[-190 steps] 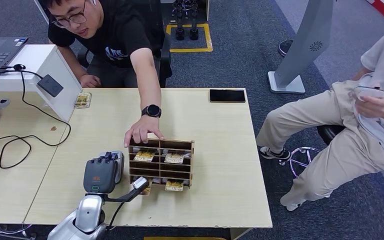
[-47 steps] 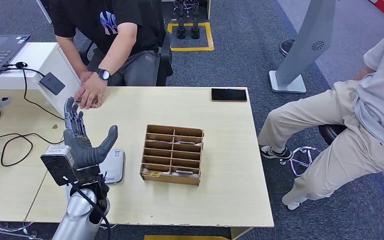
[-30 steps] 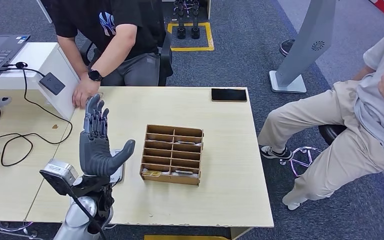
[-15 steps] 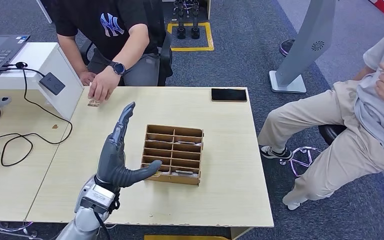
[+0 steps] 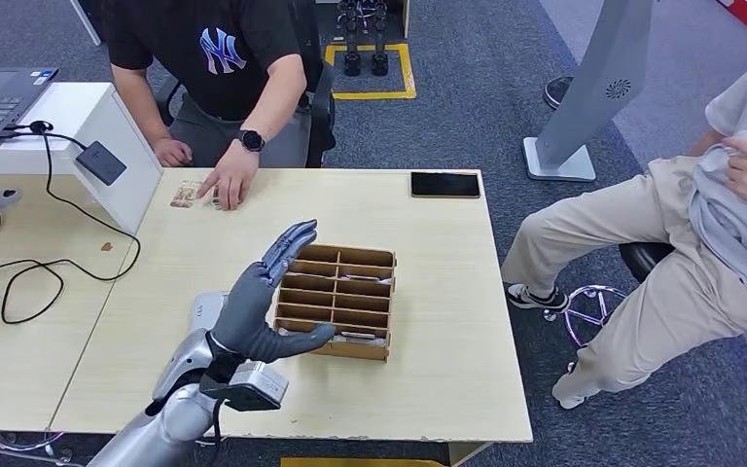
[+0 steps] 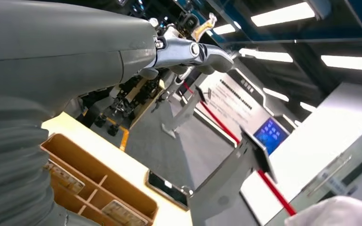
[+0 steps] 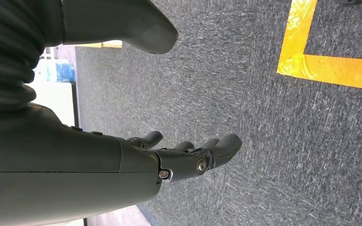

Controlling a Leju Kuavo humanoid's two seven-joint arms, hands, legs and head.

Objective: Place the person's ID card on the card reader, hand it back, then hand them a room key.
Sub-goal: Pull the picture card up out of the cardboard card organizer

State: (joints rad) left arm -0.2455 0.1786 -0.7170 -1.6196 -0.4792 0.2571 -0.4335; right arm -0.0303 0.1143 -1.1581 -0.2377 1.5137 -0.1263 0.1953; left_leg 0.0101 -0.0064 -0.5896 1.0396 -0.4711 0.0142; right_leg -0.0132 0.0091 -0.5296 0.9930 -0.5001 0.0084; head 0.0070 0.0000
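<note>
My left hand [image 5: 270,292] is raised over the table, open and empty, its fingers stretched toward the far side above the left end of the wooden key rack [image 5: 340,302]. The left wrist view shows the same hand [image 6: 188,49] above the rack [image 6: 94,188], which holds several key cards. The small ID card [image 5: 186,194] lies flat near the table's far edge, with the fingers of the person's hand [image 5: 226,185] resting beside it. The white card reader [image 5: 204,309] lies on the table, partly hidden behind my left arm. My right hand [image 7: 188,153] hangs over the carpet, holding nothing.
A black phone [image 5: 444,185] lies at the table's far right corner. A white box [image 5: 107,146] with a black device and cables [image 5: 49,272] stands at the left. A second person [image 5: 681,253] sits to the right of the table.
My left hand swung from above the reader rightward and forward to the rack, rising. The person's hand slid right along the far edge, and the ID card now lies beside it.
</note>
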